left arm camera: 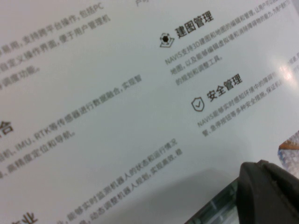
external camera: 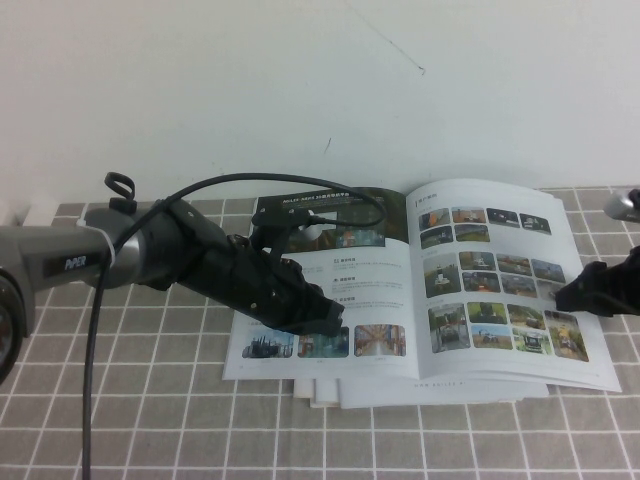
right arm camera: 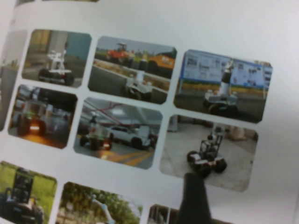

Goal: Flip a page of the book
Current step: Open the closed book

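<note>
Open book (external camera: 400, 290) flat on checked tablecloth (external camera: 150, 420), spine running away from the robot, long axis of the spread lying left to right.

Right-hand page (external camera: 495, 280) with grid of small colour photos, face up, top edge toward the wall (external camera: 300, 80); more page edges fanned beneath at near side. Left-hand sheet (external camera: 340, 290) with dark banner picture at top, text columns, photo strip at bottom. Left gripper (external camera: 335, 318) low over left-hand sheet near its photo strip; one dark fingertip (left arm camera: 266, 196) visible close above printed text in left wrist view; gripper closed. Right gripper (external camera: 568, 298) at outer right edge of photo page; single fingertip (right arm camera: 191, 200) visible over photo grid in right wrist view; cannot tell whether open or closed.
</note>
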Robot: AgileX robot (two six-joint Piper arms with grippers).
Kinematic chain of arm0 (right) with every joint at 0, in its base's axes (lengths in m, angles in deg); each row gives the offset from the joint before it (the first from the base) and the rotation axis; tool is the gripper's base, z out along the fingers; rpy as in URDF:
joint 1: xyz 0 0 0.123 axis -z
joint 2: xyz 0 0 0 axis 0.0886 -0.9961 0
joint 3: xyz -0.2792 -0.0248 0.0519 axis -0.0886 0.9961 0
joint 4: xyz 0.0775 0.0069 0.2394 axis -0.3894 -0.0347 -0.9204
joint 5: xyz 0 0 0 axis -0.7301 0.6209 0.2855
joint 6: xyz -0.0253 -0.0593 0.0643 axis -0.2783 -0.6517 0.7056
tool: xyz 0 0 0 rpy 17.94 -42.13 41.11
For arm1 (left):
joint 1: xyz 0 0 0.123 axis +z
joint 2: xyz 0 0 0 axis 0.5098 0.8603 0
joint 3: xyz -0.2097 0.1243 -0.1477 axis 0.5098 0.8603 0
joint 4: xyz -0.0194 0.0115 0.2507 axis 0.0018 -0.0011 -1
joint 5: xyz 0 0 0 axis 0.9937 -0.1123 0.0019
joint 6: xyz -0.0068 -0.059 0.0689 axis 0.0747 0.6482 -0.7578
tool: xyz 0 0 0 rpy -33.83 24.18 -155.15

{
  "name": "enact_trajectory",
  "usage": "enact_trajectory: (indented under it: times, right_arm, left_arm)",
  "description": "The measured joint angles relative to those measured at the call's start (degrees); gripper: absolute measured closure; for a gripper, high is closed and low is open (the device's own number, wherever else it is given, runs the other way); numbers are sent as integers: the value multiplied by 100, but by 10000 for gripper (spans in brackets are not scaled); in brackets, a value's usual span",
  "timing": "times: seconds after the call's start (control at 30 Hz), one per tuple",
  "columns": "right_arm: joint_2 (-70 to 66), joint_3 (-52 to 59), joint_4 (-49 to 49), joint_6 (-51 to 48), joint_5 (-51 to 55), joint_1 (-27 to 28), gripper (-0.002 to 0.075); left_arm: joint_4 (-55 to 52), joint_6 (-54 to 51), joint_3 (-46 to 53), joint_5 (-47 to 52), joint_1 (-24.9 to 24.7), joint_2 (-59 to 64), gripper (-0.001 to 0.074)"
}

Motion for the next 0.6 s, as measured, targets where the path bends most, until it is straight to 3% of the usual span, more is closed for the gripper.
enact_trajectory:
  times: [0.33,0.6]
  right_arm:
    - [-112,-9,-86,-66,37,0,244]
    - [-211,-9,-866,-896,358,56,243]
  left_arm:
    - [-13,16,0,4,0,0,739]
    - [-13,27,0,4,0,0,739]
